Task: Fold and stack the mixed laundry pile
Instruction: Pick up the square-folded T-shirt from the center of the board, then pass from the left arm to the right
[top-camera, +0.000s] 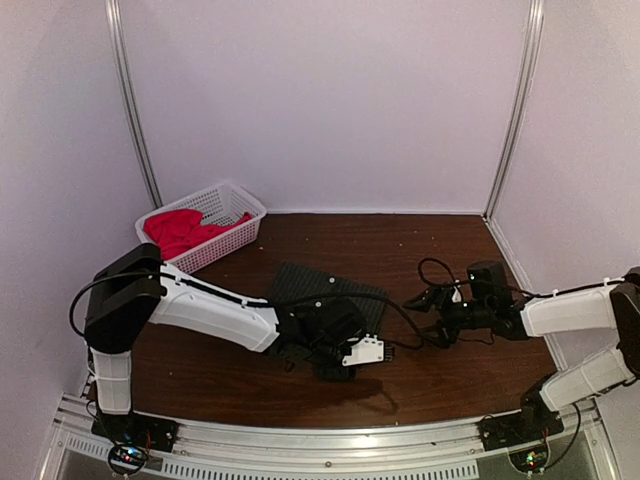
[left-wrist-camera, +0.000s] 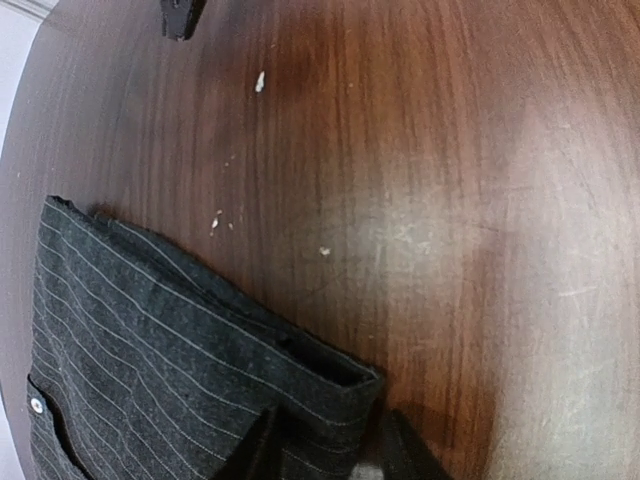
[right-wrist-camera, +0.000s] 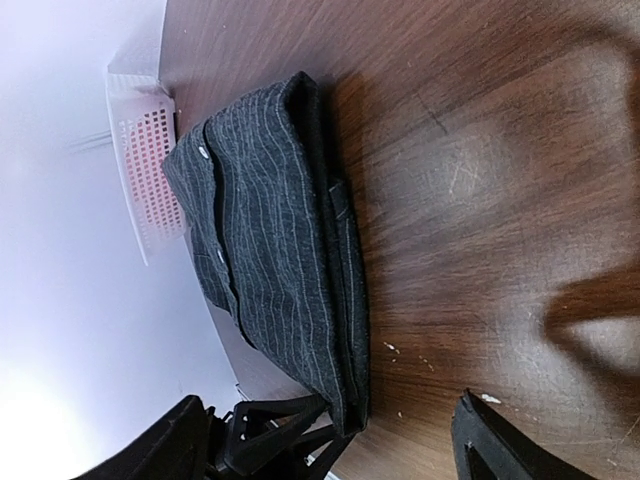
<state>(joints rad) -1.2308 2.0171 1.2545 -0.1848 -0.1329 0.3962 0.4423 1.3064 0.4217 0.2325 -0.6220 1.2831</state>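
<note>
We see the dark charcoal pinstriped button shirt (top-camera: 305, 290) folded flat on the glossy brown wood-grain table (top-camera: 450, 250). The left claw (left-wrist-camera: 335, 455) straddles its thick five-o'clock corner; whether it pinches, we cannot tell. At three o'clock the right claw (top-camera: 420, 300) gapes wide, clear of the cloth. At ten o'clock the crumpled red-pink T-shirt (top-camera: 180, 230) fills a white plastic lattice basket (top-camera: 240, 195).

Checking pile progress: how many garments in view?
2. The pinstriped shirt lies folded on the table near the front middle; the red T-shirt sits in the white basket at the back left. The basket may hide more beneath it.
</note>
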